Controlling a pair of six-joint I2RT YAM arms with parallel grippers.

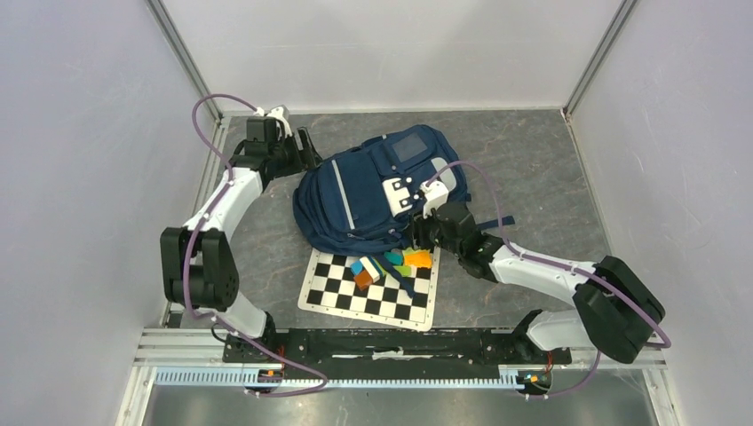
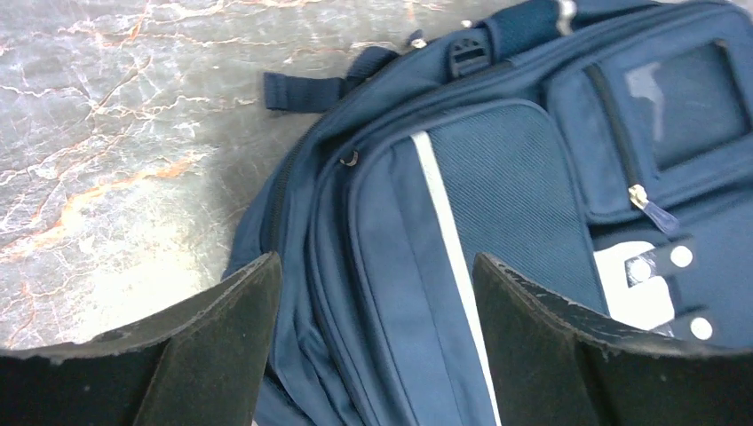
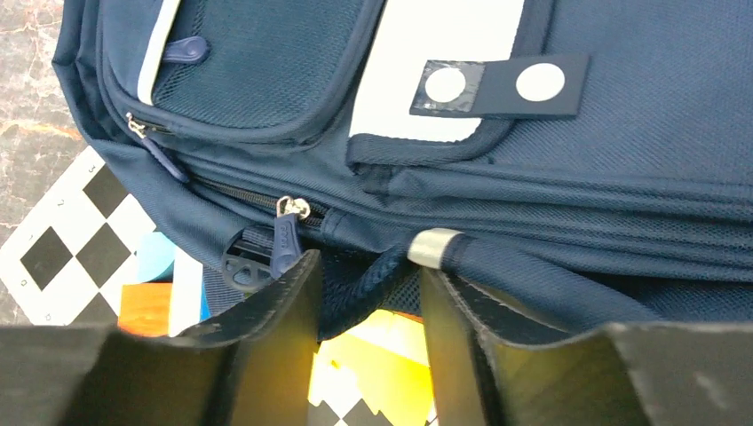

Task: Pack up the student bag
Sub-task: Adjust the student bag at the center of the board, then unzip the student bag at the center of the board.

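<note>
– Where the arm bases sit, what lies nearest?
– Black-and-white checkered square mat (image 1: 342,288), 6 o'clock of the bag. Small coloured blocks (image 1: 391,266) on its far half.
– Right gripper (image 3: 366,266)?
– At the bag's 5 o'clock edge. Jaws part-way apart, a fold of navy mesh strap between them; contact unclear.
– The bag itself?
– Large navy blue fabric student bag (image 1: 355,200), flat mid-table on the grey marbled tabletop (image 1: 533,160), near edge over the mat's far edge.
– Left gripper (image 2: 375,259)?
– Bag's 10 o'clock, jaws wide apart above its edge.
</note>
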